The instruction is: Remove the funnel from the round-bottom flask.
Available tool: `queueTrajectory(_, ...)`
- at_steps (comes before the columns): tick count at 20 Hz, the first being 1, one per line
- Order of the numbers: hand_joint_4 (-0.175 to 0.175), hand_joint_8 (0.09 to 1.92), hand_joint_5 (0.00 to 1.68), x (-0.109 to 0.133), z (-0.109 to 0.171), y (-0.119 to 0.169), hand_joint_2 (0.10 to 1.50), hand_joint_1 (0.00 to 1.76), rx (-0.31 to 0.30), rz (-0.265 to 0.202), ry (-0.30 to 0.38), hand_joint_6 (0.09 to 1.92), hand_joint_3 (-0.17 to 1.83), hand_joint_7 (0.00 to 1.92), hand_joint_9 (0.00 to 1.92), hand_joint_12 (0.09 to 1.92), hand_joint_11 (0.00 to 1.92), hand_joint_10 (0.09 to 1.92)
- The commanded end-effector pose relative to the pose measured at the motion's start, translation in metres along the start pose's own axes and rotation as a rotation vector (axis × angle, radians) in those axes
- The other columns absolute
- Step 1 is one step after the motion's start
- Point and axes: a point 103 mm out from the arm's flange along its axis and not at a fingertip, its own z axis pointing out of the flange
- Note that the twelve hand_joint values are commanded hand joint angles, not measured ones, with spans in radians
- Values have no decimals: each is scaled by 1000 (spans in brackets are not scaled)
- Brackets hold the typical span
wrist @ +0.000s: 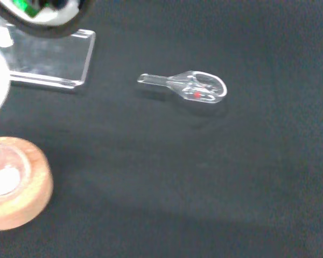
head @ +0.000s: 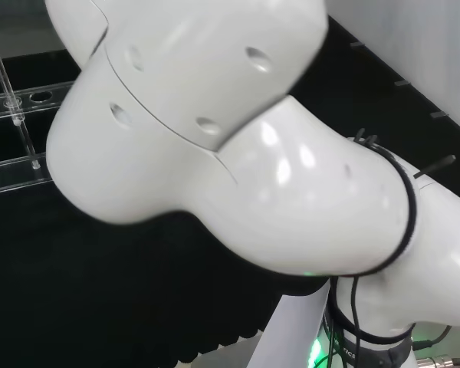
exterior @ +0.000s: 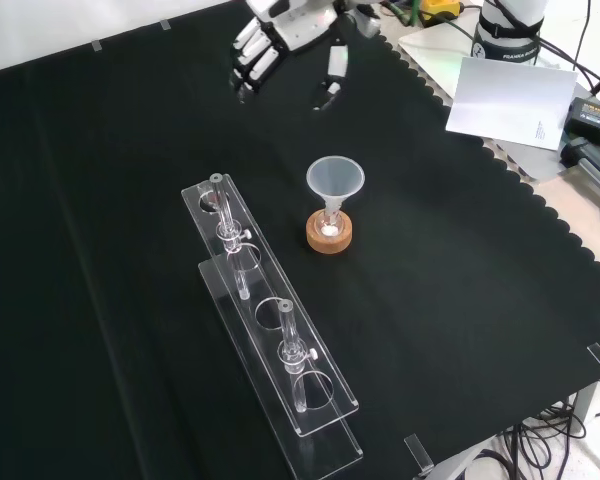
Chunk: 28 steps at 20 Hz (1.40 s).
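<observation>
Funnel (exterior: 335, 179) sits upright, stem down flask (exterior: 329, 226) neck; flask rests in cork ring (exterior: 329, 236) so round bottom cannot roll. Hand (exterior: 280, 45) is well beyond funnel in front view, fingers relaxed, grasping nothing (already moving). Clear rack (exterior: 270, 330) just beside ring.

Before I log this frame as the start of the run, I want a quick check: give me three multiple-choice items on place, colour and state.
1. In the front view, where is the robot hand?
A. at the view's top, above the funnel
B. on the clear rack
C. round the funnel

2. What colour is the stand under the flask?
A. red
B. cork brown
C. blue

3. Where is the funnel?
A. lying on the cloth
B. in the robot hand
C. upright in the flask

Answers: 1 A, the robot hand sits apart at the top edge. 2 B, a tan ring. 3 C, its stem points down into the stand's centre.
</observation>
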Motion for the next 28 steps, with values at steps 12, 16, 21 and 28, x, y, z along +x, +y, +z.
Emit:
queueTrajectory(12,-42,661,241,83,5,-62,625,686,120,-95,-32,87,408,10,306,1418,388,716)
queueTrajectory(16,-48,524,175,92,11,-60,627,677,119,-107,-65,87,382,0,226,1434,389,752)
queueTrajectory(21,-52,318,76,101,20,-55,633,675,135,-118,-78,87,345,0,129,1449,389,809)
queueTrajectory(28,-52,271,43,113,30,-46,635,682,149,-132,-103,87,324,0,85,1456,394,841)
